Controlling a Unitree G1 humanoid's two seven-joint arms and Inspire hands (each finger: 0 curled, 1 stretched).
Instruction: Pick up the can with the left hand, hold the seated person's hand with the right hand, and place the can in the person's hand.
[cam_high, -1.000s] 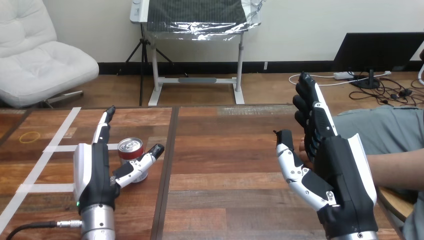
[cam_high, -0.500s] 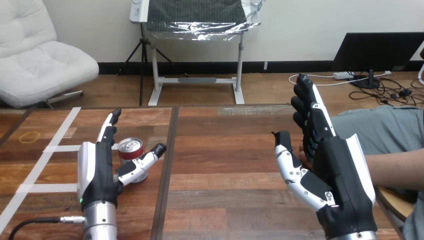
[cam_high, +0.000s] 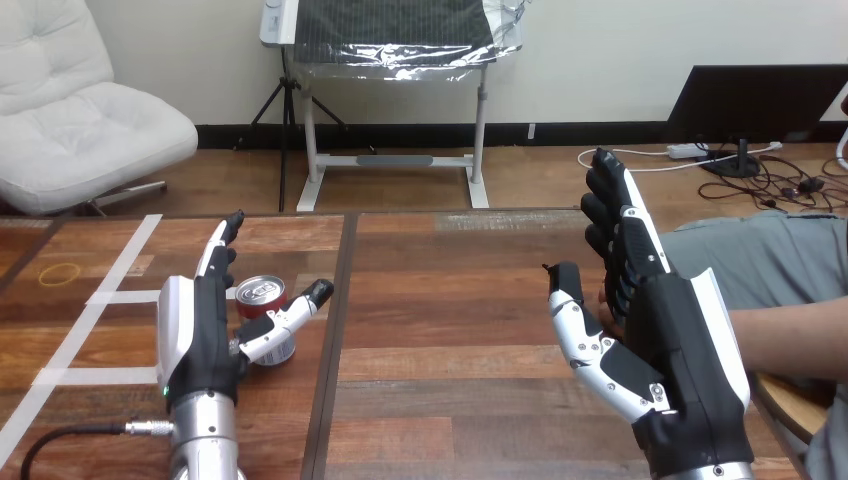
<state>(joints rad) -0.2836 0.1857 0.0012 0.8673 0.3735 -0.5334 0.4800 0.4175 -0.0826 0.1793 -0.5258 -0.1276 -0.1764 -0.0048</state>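
One can (cam_high: 262, 293) stands on the wooden table (cam_high: 450, 335).

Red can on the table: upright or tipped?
Upright: the red metal can stands on the wooden table, silver lid facing up.

Closing in on the can (cam_high: 258, 297) with the left hand (cam_high: 200, 335).

Over the last second, slid to the right from wrist to fingertips, narrowing the gap until the palm sits just beside the can's left side. Swung the straight fingers (cam_high: 222, 250) a little to the right, tips now further over than a second ago and beyond the can's far rim. Lifted the thumb (cam_high: 290, 315) slightly, its tip now higher at the can's right, crossing the can's front. Brought the silver forearm (cam_high: 205, 440) rightward along the bottom edge as well.
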